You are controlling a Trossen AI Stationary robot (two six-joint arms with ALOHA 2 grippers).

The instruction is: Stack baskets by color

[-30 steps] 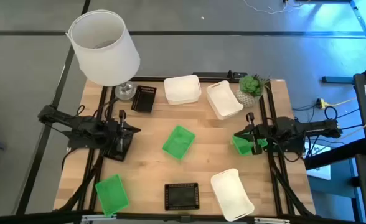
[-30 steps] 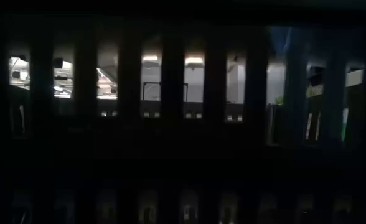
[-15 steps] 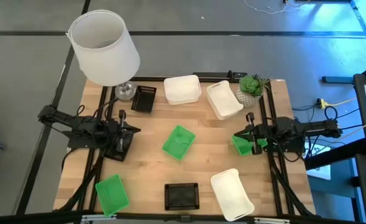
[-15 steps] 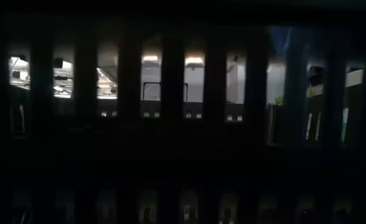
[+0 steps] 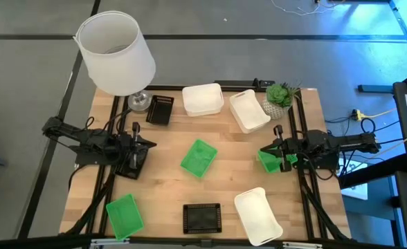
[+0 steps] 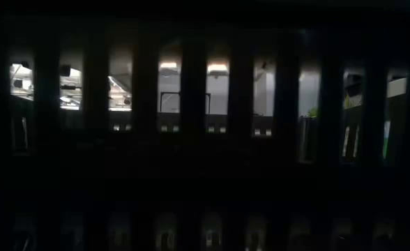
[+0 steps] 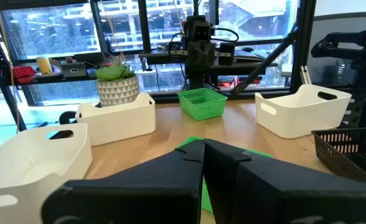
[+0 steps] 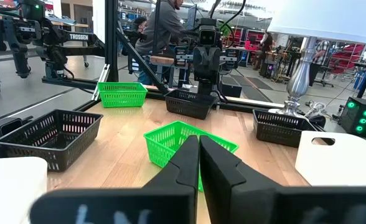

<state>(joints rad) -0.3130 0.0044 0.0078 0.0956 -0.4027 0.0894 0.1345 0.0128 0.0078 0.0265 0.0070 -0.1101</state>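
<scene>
Baskets lie spread over the wooden table (image 5: 162, 187). Green ones lie at the centre (image 5: 199, 158), the near left corner (image 5: 124, 214) and the right edge (image 5: 268, 162). White ones lie at the far middle (image 5: 203, 99), the far right (image 5: 249, 111) and the near right (image 5: 258, 216). Black mesh ones lie at the far left (image 5: 160, 109), the near middle (image 5: 202, 218) and the left edge (image 5: 131, 163). My left gripper (image 5: 151, 145) hovers level over that left black basket, shut and empty. My right gripper (image 5: 263, 153) hovers level over the right green basket (image 7: 201, 102), shut and empty.
A lamp with a big white shade (image 5: 115, 52) stands at the far left corner, and a potted plant (image 5: 279, 97) at the far right. Dark frame rails (image 5: 295, 124) run along both sides. A black mesh wall (image 6: 205, 174) blocks the low view. People stand beyond the table (image 8: 161, 25).
</scene>
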